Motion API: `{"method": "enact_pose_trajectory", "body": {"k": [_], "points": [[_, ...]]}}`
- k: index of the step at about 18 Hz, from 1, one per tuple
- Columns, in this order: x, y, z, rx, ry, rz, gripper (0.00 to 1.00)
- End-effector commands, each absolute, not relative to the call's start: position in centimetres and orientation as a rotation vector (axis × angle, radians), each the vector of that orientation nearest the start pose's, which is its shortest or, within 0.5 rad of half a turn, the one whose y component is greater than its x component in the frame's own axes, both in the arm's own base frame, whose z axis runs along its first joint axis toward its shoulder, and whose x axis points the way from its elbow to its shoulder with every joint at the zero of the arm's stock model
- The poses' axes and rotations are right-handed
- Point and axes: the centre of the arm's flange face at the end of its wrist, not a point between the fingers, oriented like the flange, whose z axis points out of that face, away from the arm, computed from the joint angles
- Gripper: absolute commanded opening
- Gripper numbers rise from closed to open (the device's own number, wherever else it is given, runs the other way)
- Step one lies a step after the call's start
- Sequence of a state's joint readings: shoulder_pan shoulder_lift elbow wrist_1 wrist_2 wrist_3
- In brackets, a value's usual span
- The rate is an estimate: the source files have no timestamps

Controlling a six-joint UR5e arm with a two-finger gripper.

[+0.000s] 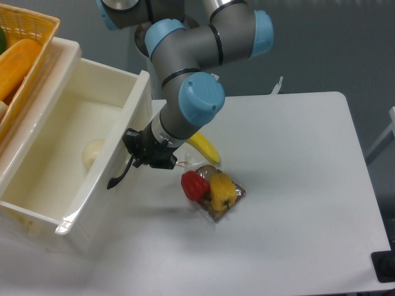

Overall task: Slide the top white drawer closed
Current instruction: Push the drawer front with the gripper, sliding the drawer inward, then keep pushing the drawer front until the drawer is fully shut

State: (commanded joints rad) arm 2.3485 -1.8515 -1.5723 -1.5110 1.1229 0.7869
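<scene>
Fixed camera view: arm at the front of the open drawer, table beside it.

Item one, the top white drawer [65, 154]: cream plastic, pulled out at the left of the picture, its inside showing a pale round object [92, 153] on the floor. Its curved black handle [121, 174] projects from the front panel. Item two, the gripper [139, 153]: black, set against the drawer front right at the handle; whether its fingers are spread or pressed together cannot be told from this angle. Item three, the white table [296, 185], bearing a banana [203, 148] just behind the gripper, and a red pepper [194, 185] touching a yellow pepper [221, 190] on a small brown board [229, 200]. Item four, an orange wicker basket [34, 24] above the drawer at upper left, holding an orange vegetable [18, 58].
</scene>
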Motion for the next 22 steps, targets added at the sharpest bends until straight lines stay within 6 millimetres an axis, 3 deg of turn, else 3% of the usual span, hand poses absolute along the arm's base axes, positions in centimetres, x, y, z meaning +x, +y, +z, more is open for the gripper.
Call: {"method": "enact_pose_trajectory", "body": {"k": [6, 12, 22], "points": [[-27.0, 52.4, 36.9, -2.885, -0.064, -0.706, 0.03], [-26.4, 52.6, 37.0, -2.878, -0.057, -0.726, 0.03], [-22.3, 53.9, 36.8, -2.898, -0.015, -0.773, 0.03]]}}
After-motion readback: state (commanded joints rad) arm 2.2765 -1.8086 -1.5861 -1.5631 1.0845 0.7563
